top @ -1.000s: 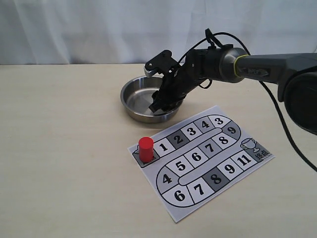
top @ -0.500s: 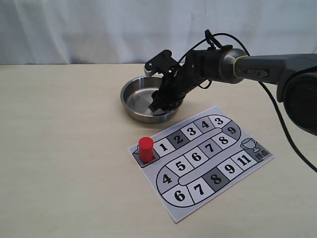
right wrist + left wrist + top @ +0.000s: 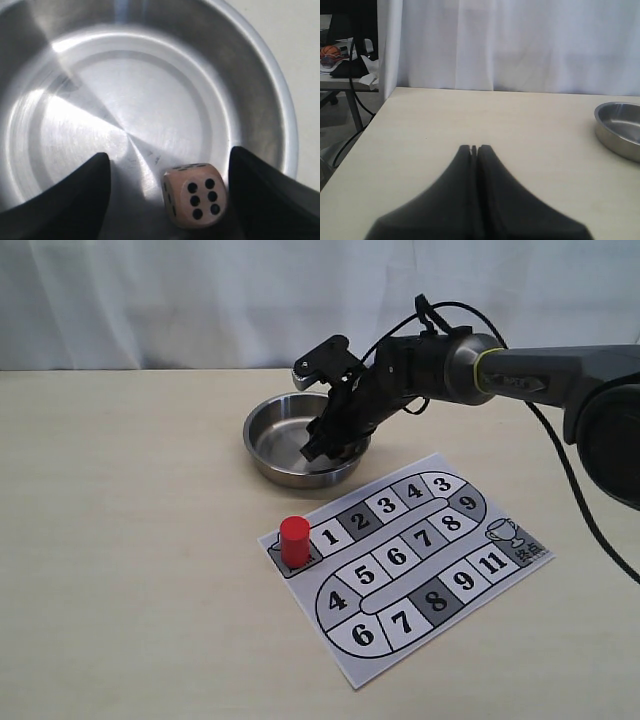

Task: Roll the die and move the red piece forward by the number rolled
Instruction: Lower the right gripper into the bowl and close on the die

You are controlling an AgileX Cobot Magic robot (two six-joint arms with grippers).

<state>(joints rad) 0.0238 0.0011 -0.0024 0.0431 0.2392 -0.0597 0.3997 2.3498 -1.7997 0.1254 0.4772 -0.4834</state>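
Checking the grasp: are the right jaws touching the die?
Cannot tell. Right wrist view: the die is clear of one jaw, but neither gap nor contact shows at the other.

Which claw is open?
The right claw, down in the bowl: its fingers stand apart with the die between them. The left claw is shut tight over the table.

The right gripper (image 3: pixel 323 448) hangs inside the steel bowl (image 3: pixel 262 454), which sits near the far edge of the table (image 3: pixel 130 540), just behind the game board (image 3: pixel 437 600). The red piece (image 3: pixel 294 540) stands upright on the board's left corner square.
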